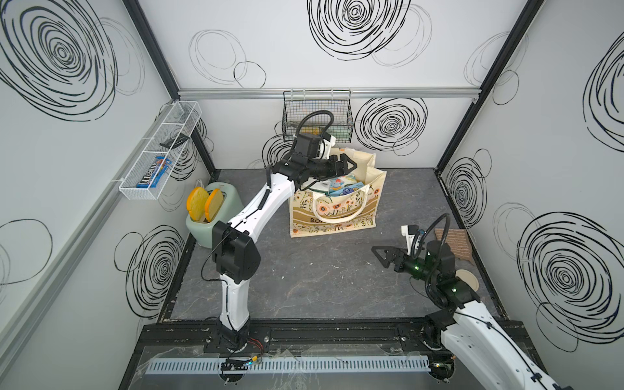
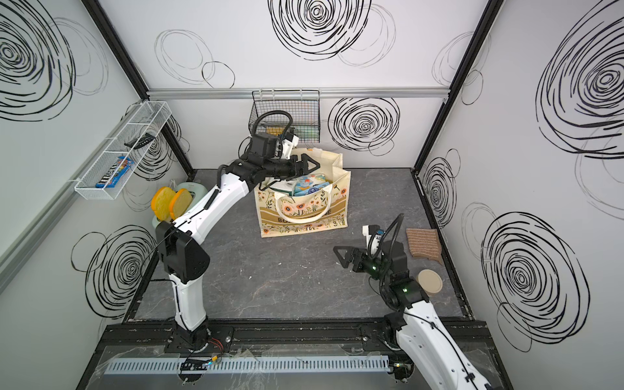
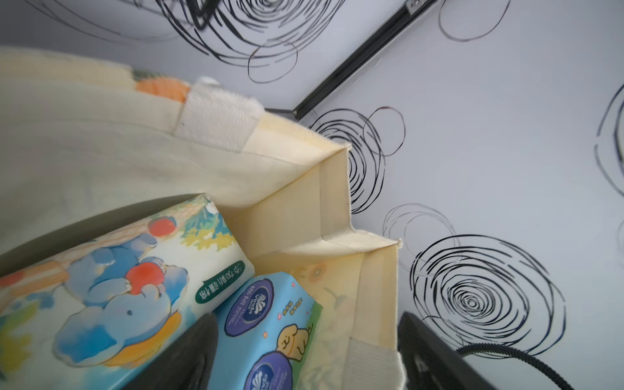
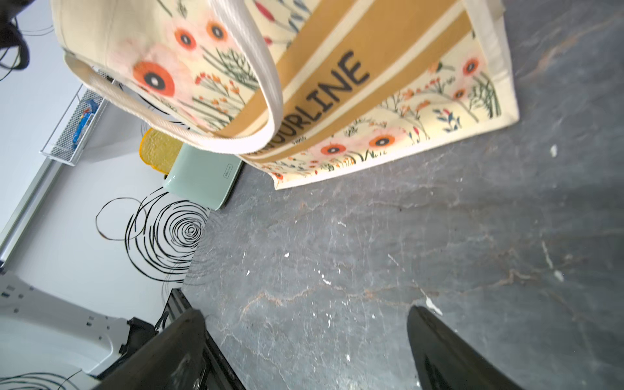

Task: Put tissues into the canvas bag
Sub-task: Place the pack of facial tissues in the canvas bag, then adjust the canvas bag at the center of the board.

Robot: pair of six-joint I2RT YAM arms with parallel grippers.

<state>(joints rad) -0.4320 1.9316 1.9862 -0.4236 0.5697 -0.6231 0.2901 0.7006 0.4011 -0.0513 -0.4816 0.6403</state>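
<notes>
**Tissue packs sit in the tote, both claws loose**

On the left wall hangs a white wire shelf (image 1: 162,148) with a blue candy packet (image 1: 153,173) in its near end. Below it a mint toaster (image 1: 199,233) stands on the grey table (image 1: 304,280), two yellow slices (image 1: 202,202) poking out of it.

The left arm reaches over the toaster toward the middle. Its left gripper (image 1: 349,165) hovers at the mouth of the canvas bag (image 1: 332,216), jaws spread and gripping nothing. From the left wrist view, one dark finger (image 3: 189,354) hangs above the packs and the other shows past the bag's end wall.

The bag stands upright mid-table, below a black wire basket (image 1: 317,114) on the back wall. The tissues (image 1: 341,187) lie inside it: an elephant-print pack (image 3: 114,297) touches a light blue pack (image 3: 270,324) near the top.

Further right, well apart from the bag, the right gripper (image 1: 383,255) hangs low over bare table, jaws wide and empty. Behind it, by the right wall, lies a brown striped cloth (image 1: 454,241), with a round beige disc (image 2: 429,282) nearer the front.
</notes>
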